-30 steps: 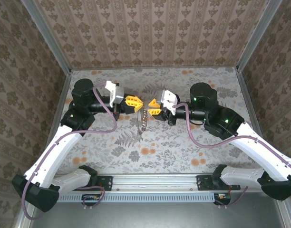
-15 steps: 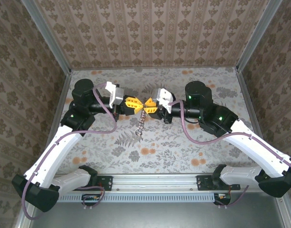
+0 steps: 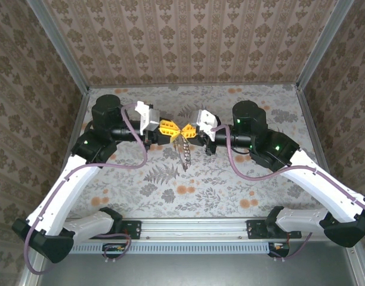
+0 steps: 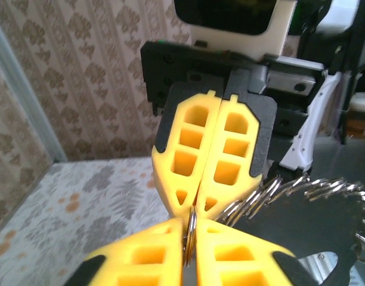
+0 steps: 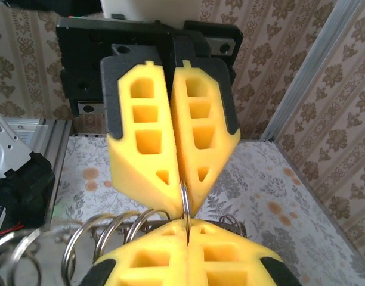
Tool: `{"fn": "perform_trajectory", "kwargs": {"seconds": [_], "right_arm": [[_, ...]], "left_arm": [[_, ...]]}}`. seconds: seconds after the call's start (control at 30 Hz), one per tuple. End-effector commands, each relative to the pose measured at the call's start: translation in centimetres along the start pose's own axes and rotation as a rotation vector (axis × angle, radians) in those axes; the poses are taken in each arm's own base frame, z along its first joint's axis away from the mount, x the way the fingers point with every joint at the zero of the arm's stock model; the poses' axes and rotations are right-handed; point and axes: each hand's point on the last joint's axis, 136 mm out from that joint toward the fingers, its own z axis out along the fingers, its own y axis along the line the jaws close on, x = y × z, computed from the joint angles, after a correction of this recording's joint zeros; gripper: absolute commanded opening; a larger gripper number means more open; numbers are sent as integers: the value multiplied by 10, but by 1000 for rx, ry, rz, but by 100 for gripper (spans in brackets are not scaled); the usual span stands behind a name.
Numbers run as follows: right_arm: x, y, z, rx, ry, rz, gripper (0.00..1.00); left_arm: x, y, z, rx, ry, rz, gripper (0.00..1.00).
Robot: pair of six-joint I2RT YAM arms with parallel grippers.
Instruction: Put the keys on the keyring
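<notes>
Both grippers meet at the keyring (image 3: 185, 152): your left gripper (image 3: 174, 129) and right gripper (image 3: 185, 131) are each clenched on its top ring, tip to tip, the remaining chain hanging below.

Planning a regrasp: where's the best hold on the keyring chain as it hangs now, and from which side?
Take the top ring of the keyring, edge-on, pads on its flat faces, coming in level from the side. Both the left gripper and right gripper pinch it that way; the links below hang loose and would likely swing away.
</notes>
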Motion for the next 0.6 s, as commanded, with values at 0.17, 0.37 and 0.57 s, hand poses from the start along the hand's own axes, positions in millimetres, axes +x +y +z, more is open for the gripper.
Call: {"fn": "perform_trajectory", "kwargs": {"seconds": [0.17, 0.37, 0.57], "right_arm": [[12, -7, -1, 36, 99, -45, 0], [13, -3, -1, 21, 117, -58, 0], [12, 0, -1, 5, 114, -62, 0]], "left_arm": [[31, 3, 3, -96, 283, 101, 18], [45, 11, 9, -116, 388, 135, 18], [54, 13, 12, -119, 437, 144, 18]]}}
